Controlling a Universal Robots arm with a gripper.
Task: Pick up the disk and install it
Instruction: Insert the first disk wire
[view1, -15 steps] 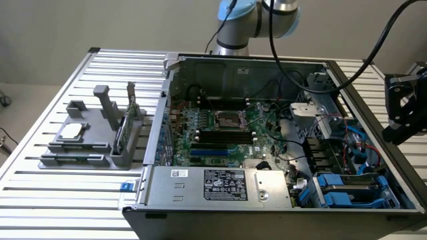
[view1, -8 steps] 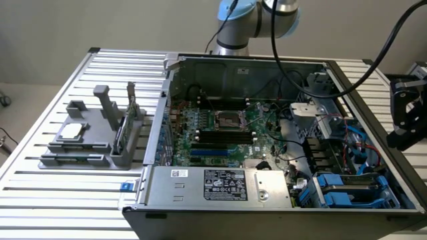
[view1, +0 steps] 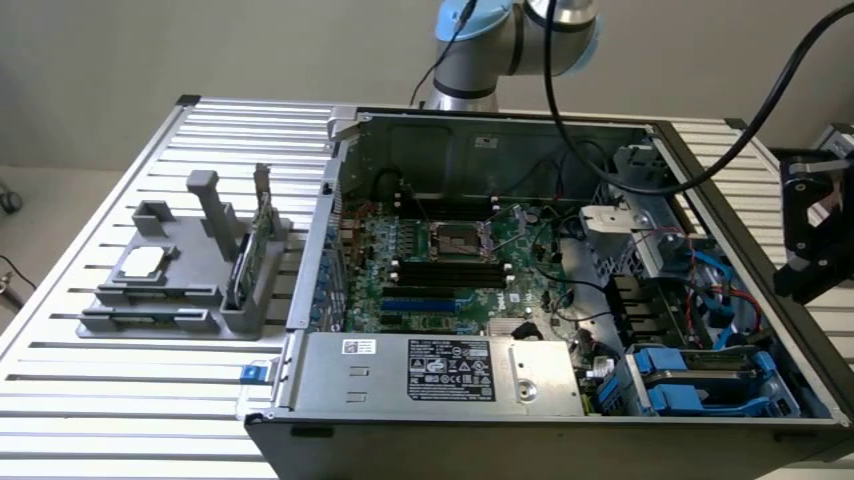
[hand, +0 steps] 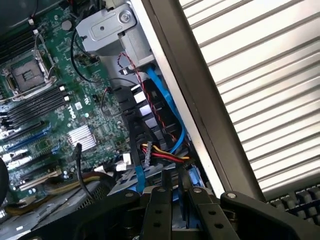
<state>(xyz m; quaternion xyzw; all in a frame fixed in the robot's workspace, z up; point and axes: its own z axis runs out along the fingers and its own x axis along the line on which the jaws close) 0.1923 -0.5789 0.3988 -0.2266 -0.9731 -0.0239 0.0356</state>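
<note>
The disk (view1: 697, 378) lies in its blue plastic carrier in the drive bay, at the near corner of the open computer case (view1: 400, 150) on the exterior view's right. My gripper (view1: 805, 268) hangs over the bay just inside the case's wall on that side, above and apart from the disk. In the wrist view my gripper (hand: 180, 194) points down toward the bay. Its black fingers (hand: 159, 212) stand a narrow gap apart with nothing clamped between them. A blue piece of the carrier (hand: 196, 176) shows just past the fingertips, mostly hidden by them.
Inside the case lie the green motherboard (view1: 441, 265), a long grey power supply box (view1: 441, 372), a silver bracket (hand: 107, 25), and blue (hand: 165, 105) and red-yellow cables (hand: 162, 155) over the bay. A grey parts holder (view1: 180, 275) stands on the slatted table (view1: 120, 400).
</note>
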